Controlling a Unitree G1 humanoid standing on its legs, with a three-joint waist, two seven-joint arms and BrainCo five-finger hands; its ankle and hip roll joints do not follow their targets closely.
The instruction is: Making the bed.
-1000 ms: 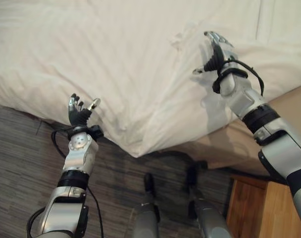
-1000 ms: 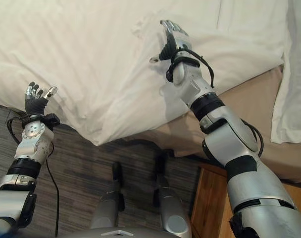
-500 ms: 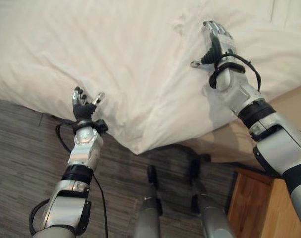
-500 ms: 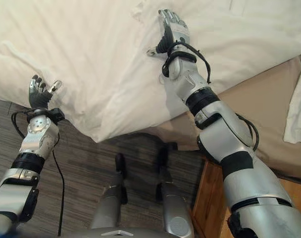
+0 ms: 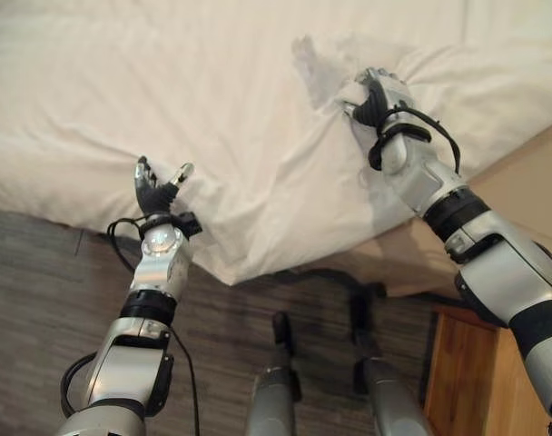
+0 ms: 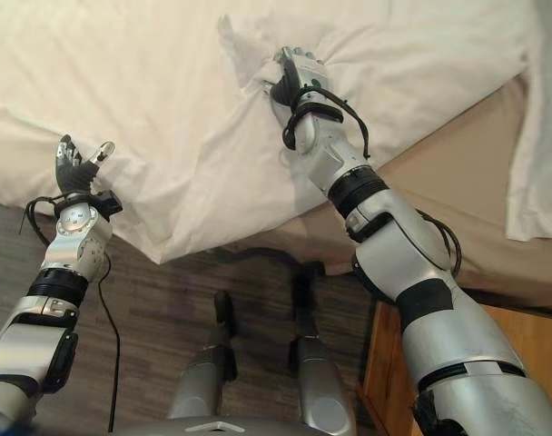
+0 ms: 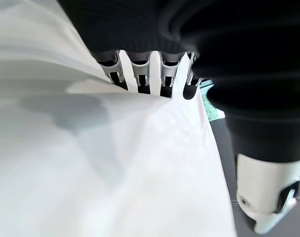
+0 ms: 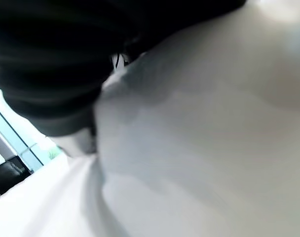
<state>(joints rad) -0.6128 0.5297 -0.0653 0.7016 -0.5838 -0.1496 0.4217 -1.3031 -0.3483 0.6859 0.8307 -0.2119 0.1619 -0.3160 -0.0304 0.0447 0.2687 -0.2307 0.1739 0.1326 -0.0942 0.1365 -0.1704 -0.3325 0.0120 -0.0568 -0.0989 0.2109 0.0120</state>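
Both hands differ: the right hand (image 5: pixel 374 98), flat a second ago, now bunches the white duvet (image 5: pixel 212 100) for pulling, while the left hand (image 5: pixel 154 191) hovers spread.

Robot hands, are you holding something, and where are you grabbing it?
Right hand clutches a bunched fold of the white duvet, away from its edge. Left hand holds nothing.

Head stereo pair looks steeply down from above at the white duvet (image 5: pixel 212 109) and the floor (image 5: pixel 40 300) beside it; both eyes share the duvet's hanging corner, the right eye seeing more mattress (image 6: pixel 458 182). Each wrist camera looks along its own hand, very near the duvet, cloth filling much of the view.
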